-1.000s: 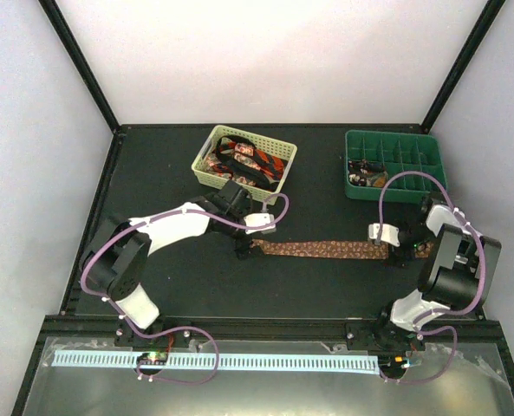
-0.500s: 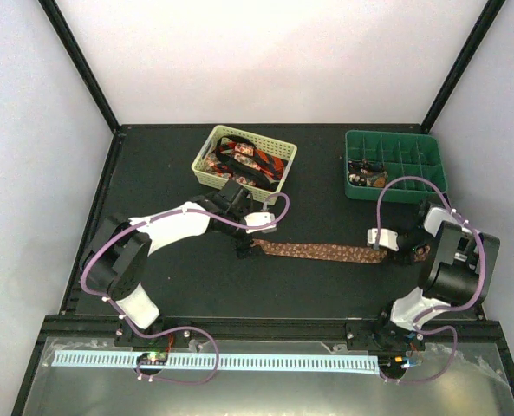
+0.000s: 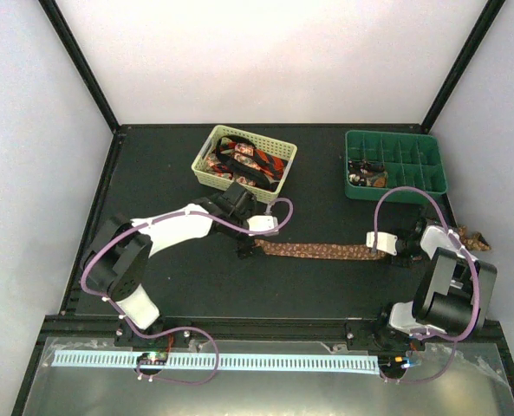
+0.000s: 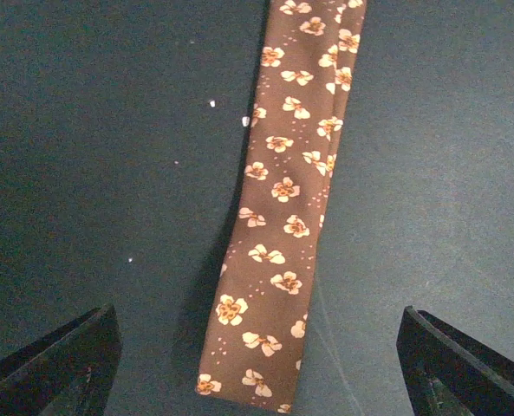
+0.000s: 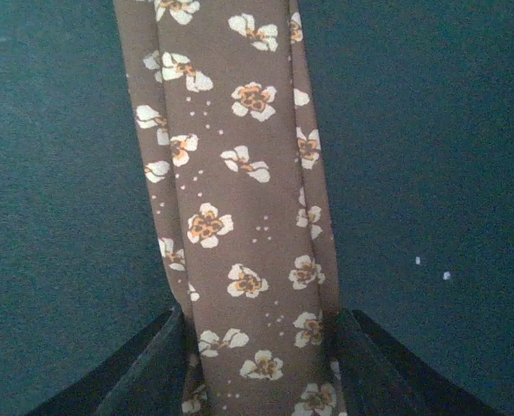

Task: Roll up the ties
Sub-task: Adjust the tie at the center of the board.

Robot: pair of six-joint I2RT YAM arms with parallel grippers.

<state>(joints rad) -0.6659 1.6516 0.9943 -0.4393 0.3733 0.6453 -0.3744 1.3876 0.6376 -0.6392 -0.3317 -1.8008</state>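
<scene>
The brown flowered tie [image 3: 317, 250] lies flat, unrolled, mid-bench [image 3: 178, 286], the right hand [image 5: 257, 347] pinching it toward frame right, the left hand [image 4: 257, 351] spread over its left end, and more ties [image 3: 243, 160] wait in the upper-centre basket [image 3: 206, 162].

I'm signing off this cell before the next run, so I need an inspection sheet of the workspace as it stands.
Surface: black table, a few white specks beside the tie.
Job's things: brown flowered tie stretched out across the middle, unrolled; red-and-black ties heaped in the yellow basket.
Clutter: green divided tray at far right, dark patterned items in its left compartments.
Grippers: left claw open, straddling one end of the tie; right claw shut on the tie.
Cables: purple cables looped along both arms.
Surroundings: white walls, black frame posts, white slotted strip at the near edge.
</scene>
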